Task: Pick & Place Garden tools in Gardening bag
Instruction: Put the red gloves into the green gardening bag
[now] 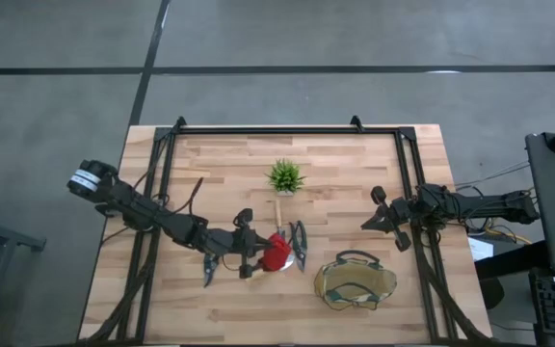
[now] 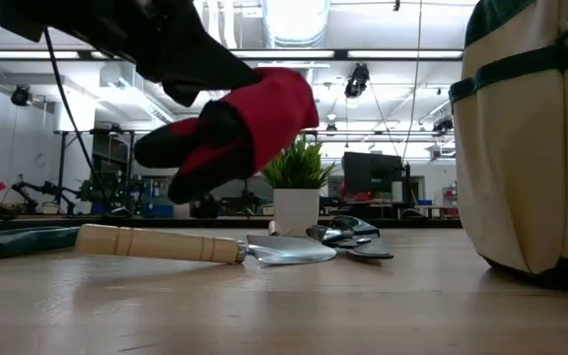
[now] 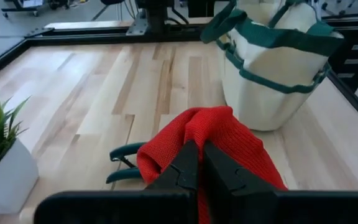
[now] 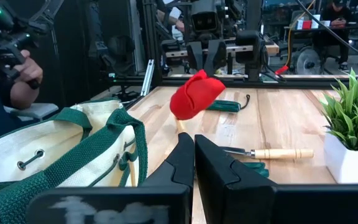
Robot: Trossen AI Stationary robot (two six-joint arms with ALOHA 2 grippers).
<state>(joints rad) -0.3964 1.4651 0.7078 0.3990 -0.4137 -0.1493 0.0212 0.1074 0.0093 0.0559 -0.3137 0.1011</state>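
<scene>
Hanging off the tabletop, the red glove (image 1: 277, 253) is a knitted, mitten-like thing with dark fingertips, pinched in the narrow closed fingers of the left gripper (image 1: 261, 254) near the middle of the table. In the high view, a pair of shears (image 1: 208, 270) lies left of it under the arm. A trowel (image 1: 277, 214) with a wooden handle lies between the glove and the potted plant (image 1: 284, 177); another pair of shears (image 1: 299, 243) sits just right of the glove. Farther right, near the front edge, stands the bag (image 1: 355, 283), tan cloth with dark green trim and loop handles. The right gripper (image 1: 382, 210) waits by the table's right rail, fingers pressed together, holding nothing.

From above, the glove seems to rest among the tools; the low view shows it raised clear above the trowel. The left wrist view shows the bag just beyond the glove. The right wrist view shows a person's hand (image 4: 18, 84) with a dark device, beyond the table.
</scene>
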